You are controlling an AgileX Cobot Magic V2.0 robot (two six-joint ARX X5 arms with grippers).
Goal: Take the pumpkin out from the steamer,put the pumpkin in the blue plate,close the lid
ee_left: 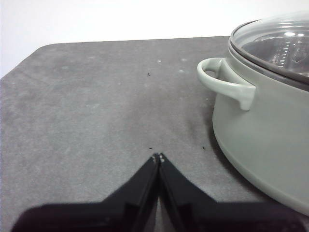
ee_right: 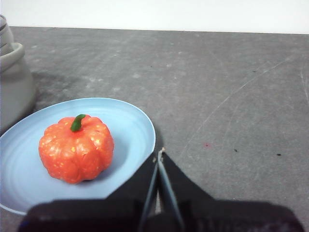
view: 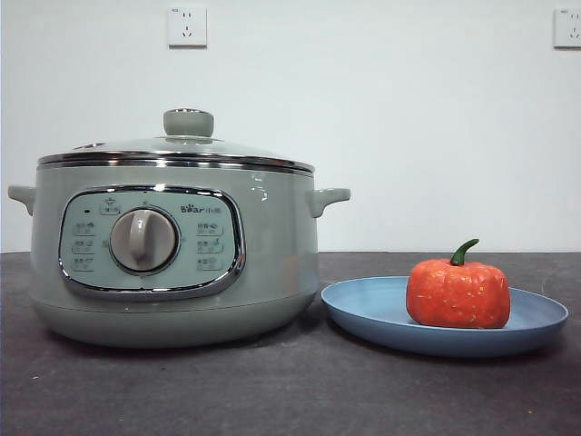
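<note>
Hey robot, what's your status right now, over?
Left gripper shut, empty, beside steamer. Right gripper shut, empty, beside blue plate. Pumpkin on plate, lid on steamer. Nothing in the way.

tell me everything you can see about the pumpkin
The pumpkin is a small, squat, ribbed toy, orange-red with pale yellow speckles and a curved green stem. It sits upright on the blue plate, touching only the plate, beside the steamer. Its surface looks matte and slightly rough. Nothing grips it.
</note>
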